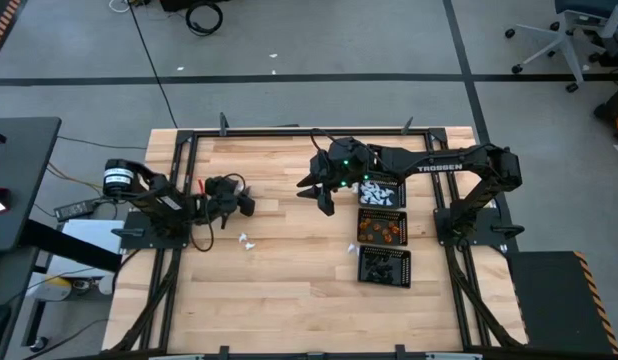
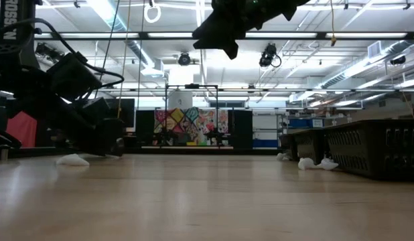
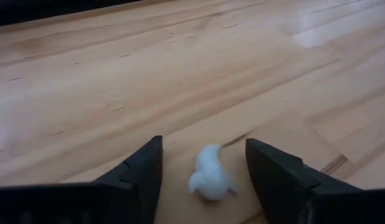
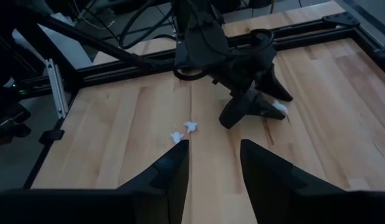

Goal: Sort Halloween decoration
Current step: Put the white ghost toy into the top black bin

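**Left end effector straddling white trinket; right end effector raised, empty**

Left side. The left end effector [image 1: 245,205] sits low over the wooden counter [image 1: 289,290]. The left wrist view shows what lies between its fingers [image 3: 139,177]: a small white trinket [image 3: 210,180], resting on the counter in the gap, touching neither finger. The jaws stand spread and released around it, with nothing gripped. The high view shows part of this trinket at the end effector's fingers. The right wrist view shows it as a white spot [image 4: 279,109] at the left end effector's tips.

Centre. Two more white trinkets [image 1: 247,241] lie loose on the counter just beside the left end effector; the right wrist view shows them as a close pair [image 4: 183,132].

Right side. The right end effector [image 1: 324,200] hangs well above the counter, as the low view confirms [image 2: 220,40]. Its fingers [image 4: 171,177] are partly parted and hold nothing. Beside it, three black mesh trays [image 1: 384,230] stand in a row, holding white, orange and black trinkets separately. Some white pieces lie just outside the trays.
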Controlling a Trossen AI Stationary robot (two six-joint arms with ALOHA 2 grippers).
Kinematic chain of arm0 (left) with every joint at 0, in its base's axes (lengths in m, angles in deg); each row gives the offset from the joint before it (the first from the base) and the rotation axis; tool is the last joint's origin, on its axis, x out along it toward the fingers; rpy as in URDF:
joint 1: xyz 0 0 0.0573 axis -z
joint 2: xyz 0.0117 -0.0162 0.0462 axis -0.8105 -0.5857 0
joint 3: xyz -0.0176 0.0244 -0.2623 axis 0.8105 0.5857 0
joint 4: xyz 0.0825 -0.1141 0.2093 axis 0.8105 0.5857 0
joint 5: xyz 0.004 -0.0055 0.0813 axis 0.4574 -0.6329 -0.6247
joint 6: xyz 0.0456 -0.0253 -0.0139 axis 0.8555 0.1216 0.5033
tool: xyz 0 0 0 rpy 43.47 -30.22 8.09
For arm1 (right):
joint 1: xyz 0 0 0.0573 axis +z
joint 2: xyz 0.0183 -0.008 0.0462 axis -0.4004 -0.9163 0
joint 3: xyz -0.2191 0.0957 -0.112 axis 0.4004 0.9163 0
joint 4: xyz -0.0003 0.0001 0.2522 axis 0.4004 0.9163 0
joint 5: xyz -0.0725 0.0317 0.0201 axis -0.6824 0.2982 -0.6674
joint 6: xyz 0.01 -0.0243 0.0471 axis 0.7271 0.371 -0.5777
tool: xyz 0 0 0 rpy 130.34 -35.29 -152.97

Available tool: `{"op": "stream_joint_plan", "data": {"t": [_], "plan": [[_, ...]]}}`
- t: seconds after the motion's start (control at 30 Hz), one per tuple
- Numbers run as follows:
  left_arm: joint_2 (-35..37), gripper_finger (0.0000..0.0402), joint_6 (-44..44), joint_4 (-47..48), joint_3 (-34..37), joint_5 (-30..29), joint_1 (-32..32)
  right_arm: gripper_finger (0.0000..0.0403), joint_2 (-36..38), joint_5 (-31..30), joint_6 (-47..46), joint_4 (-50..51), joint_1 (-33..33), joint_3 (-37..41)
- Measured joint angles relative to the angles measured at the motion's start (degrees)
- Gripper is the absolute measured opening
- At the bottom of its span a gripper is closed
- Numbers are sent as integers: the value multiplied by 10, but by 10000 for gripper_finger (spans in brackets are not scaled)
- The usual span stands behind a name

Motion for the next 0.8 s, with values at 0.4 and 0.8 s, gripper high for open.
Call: {"op": "stream_joint_plan", "data": {"t": [0.4, 0.8], "plan": [[-1, 84, -7, 3, 0, -6, 0, 148, 0, 0, 2, -1, 0, 0], [-2, 34, -12, -15, 1, 12, 1, 148, 0, 0, 10, -1, 0, 0]]}}
